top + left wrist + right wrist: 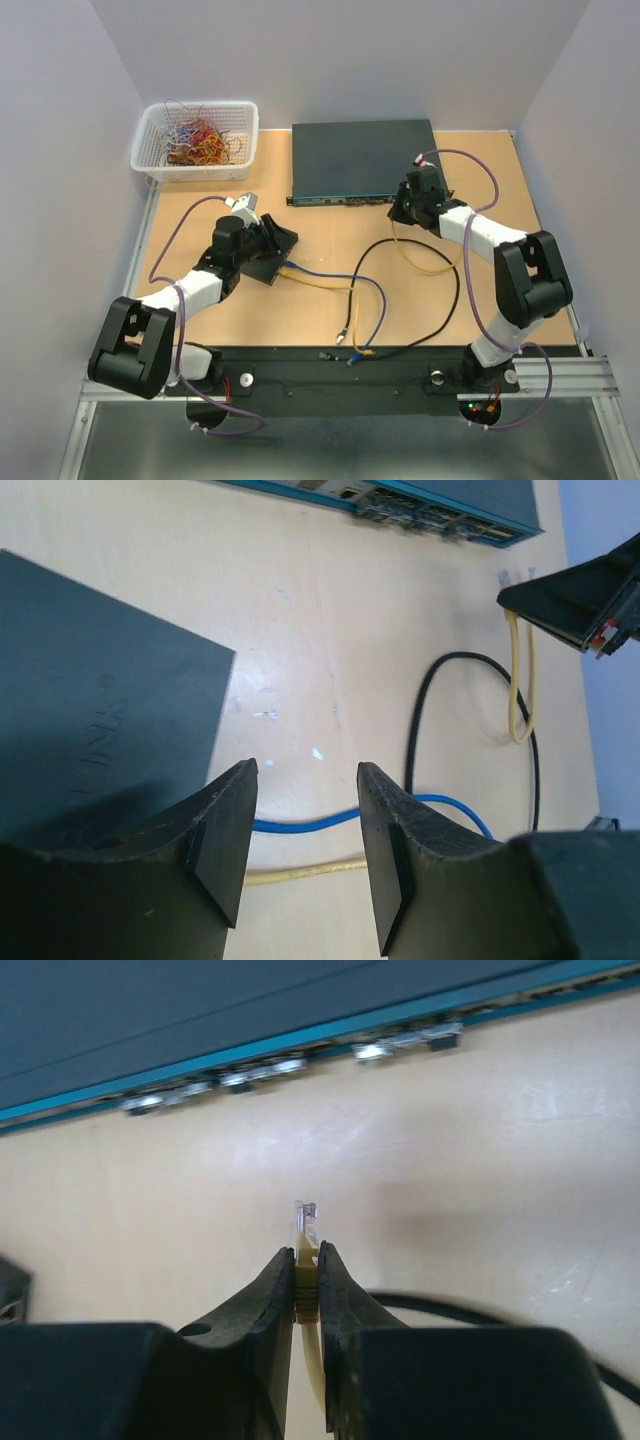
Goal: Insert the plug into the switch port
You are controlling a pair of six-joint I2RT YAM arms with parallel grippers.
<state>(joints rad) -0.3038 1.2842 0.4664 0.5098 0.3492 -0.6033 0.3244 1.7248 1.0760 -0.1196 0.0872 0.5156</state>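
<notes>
Ahead of the plug [305, 1212] in your right gripper [307, 1252], bare table [480, 1160] runs clear to the rack switch [250, 1020], which blocks the far side. A black cable [440, 1308] loops low to its right; the small black box [10, 1285] sits far left.

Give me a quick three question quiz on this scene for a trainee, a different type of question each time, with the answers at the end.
1. True or false: the right gripper is shut on the plug of a yellow cable.
2. Multiple choice: what lies in the white basket? A. a tangle of thin coloured strands. B. a coil of black cable. C. nothing.
3. Fill in the gap: the jaws of the left gripper stand ____, with nothing between them.

Key: 1 true; 2 A; 3 open.
</notes>
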